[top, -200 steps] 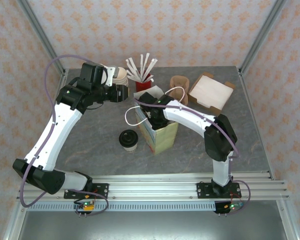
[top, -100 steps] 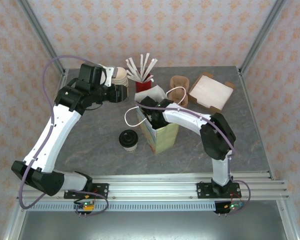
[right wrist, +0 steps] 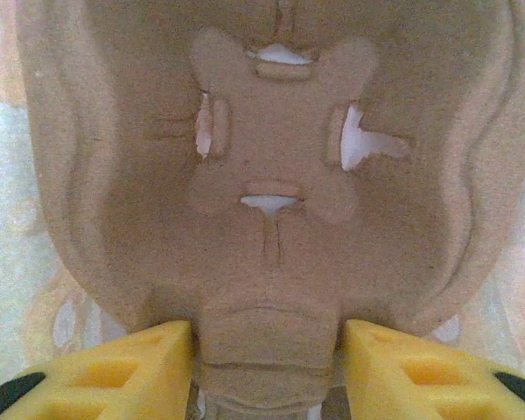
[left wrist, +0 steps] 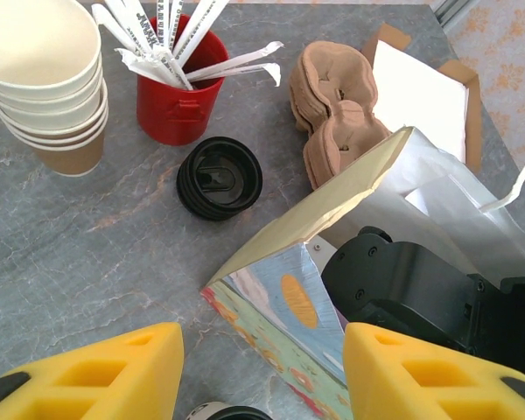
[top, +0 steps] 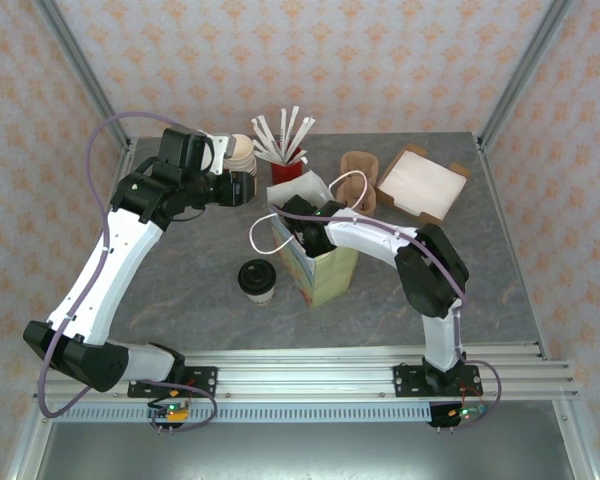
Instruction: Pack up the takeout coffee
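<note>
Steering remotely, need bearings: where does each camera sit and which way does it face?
Top external: above, behind the bases, looking down on the table; left arm and right arm show.
Left wrist: over the table, left of centre, looking down at paper bag and black lids; yellow fingers at bottom.
Right wrist: close against a pulp carrier; yellow fingers flank its tab.
Shared: top and left wrist show the bag.

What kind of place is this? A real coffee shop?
Probably not: it looks like a robot test booth dressed as a coffee counter, with stacked paper cups, a red cup of stirrers and a paper bag.
</note>
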`<action>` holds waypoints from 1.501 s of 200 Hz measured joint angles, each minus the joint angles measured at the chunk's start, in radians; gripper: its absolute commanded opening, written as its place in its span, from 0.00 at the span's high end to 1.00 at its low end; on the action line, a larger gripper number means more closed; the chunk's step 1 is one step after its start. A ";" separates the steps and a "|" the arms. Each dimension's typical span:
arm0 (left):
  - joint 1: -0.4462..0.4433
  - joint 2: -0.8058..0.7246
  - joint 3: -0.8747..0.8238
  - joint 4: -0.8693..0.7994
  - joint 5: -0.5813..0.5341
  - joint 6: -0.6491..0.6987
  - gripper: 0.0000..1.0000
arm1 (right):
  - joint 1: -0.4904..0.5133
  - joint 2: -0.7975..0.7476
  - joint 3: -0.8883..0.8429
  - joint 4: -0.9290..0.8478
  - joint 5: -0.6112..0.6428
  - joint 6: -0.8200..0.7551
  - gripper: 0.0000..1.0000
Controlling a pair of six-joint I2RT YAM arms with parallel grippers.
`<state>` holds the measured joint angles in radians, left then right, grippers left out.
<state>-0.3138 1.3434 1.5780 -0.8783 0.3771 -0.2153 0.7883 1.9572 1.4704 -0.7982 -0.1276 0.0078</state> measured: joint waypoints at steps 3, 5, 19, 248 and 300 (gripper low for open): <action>0.000 0.000 0.000 0.000 0.000 0.000 0.48 | 0.000 0.000 0.000 0.000 0.000 0.003 0.46; 0.000 0.000 0.000 0.000 0.000 0.000 0.48 | 0.000 0.000 0.001 0.000 0.000 0.002 0.45; 0.000 0.000 0.000 0.000 0.000 0.000 0.48 | 0.000 0.000 0.005 -0.006 0.000 0.000 0.41; 0.000 -0.022 -0.011 0.000 0.000 0.000 0.47 | 0.000 -0.113 0.246 -0.174 0.042 -0.009 0.20; 0.000 -0.045 -0.032 0.005 0.000 -0.005 0.47 | 0.000 -0.161 0.335 -0.181 0.058 -0.008 0.20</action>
<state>-0.3138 1.2984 1.5463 -0.8738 0.3767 -0.2199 0.7883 1.7962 1.8053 -0.9794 -0.0696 -0.0006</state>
